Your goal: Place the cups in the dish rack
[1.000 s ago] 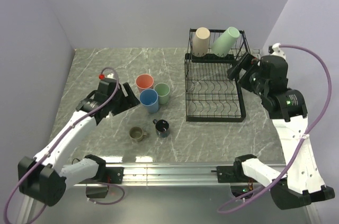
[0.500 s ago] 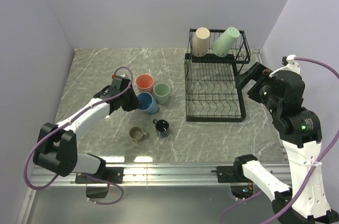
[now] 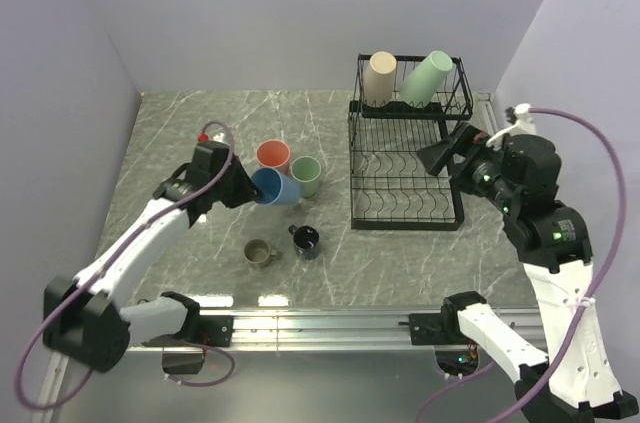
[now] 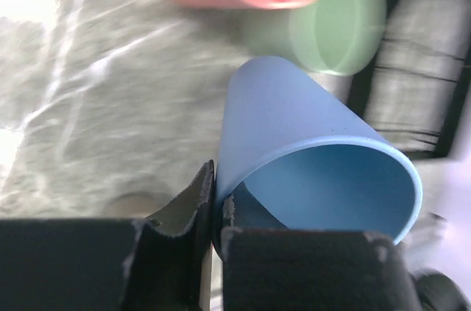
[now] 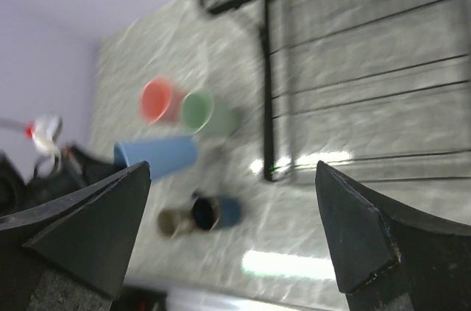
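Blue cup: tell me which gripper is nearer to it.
Left. The left gripper grips the blue cup by its rim; the right gripper stands open beside the dish rack, far off.

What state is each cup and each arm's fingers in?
Blue matte tumbler: tilted, rim held by left fingers
Salmon-pink matte tumbler: upright on table
Table's pale green tumbler: upright
Olive-tan handled mug: upright
Dark navy handled mug: upright
Beige tumbler: on black wire rack's top tier
Rack's pale green tumbler: same tier
Right fingers: open, empty
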### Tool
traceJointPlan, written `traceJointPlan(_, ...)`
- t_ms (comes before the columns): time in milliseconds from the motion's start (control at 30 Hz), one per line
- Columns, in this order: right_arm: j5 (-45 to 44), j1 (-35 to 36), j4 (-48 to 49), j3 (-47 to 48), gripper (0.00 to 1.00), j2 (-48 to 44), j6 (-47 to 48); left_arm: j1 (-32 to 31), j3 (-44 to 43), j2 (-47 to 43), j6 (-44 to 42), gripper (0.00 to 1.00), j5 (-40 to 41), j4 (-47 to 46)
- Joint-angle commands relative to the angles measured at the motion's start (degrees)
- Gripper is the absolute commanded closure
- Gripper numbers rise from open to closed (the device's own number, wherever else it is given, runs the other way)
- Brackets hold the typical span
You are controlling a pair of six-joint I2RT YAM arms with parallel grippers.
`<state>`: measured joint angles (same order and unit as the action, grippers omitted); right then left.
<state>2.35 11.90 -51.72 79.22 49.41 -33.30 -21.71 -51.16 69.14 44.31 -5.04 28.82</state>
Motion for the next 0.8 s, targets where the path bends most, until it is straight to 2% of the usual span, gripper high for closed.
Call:
traceJointPlan(0,16.25,2.07,11.88,-6.08,0.00,-1.32,-4.29,0.01,-4.57,-8.75,1.47,1.00,-5.56,-0.68)
traceJointPlan(33,22.72,2.60,17.91,-10.45,0.00,-1.24,-6.06,0.09,-3.87,-11.98,2.35,1.00,-7.68,-2.78)
traceJointPlan(133,28.66,7.68,29.34,-17.95,0.00,-0.46,-13.70,0.27,-1.06,-16.74,7.70,1.00,-16.82,-14.11)
traceJointPlan(200,27.98,13.03,34.21,-20.93,0.00,0.16,-18.26,0.18,1.31,-17.72,12.62,1.00,-21.48,-23.40)
traceJointPlan(233,27.89,14.63,39.19,-21.73,0.00,0.51,-19.86,0.18,2.37,-18.08,14.20,1.00,-25.86,-27.46)
traceJointPlan(300,27.80,16.39,44.05,-24.01,0.00,1.47,-25.03,0.01,6.57,-18.17,20.09,1.00,-29.57,-34.85)
traceJointPlan(333,27.80,17.79,49.04,-24.72,0.00,1.83,-26.89,-0.17,7.99,-18.43,24.37,1.00,-32.11,-42.45)
traceJointPlan(467,27.36,21.14,61.81,-26.57,0.00,3.85,-35.07,-2.18,11.95,-19.48,29.16,1.00,-31.88,-50.61)
traceJointPlan(533,26.48,23.33,64.02,-24.74,0.00,5.96,-36.40,-2.80,13.44,-20.36,31.17,1.00,-31.26,-52.36)
traceJointPlan(667,25.25,26.50,66.13,-22.18,0.00,9.73,-37.63,-3.16,17.66,-20.72,37.67,1.00,-29.86,-64.11)
traceJointPlan(767,23.85,29.13,66.32,-21.13,0.00,10.88,-37.81,-3.95,20.21,-20.28,41.37,1.00,-28.98,-69.41)
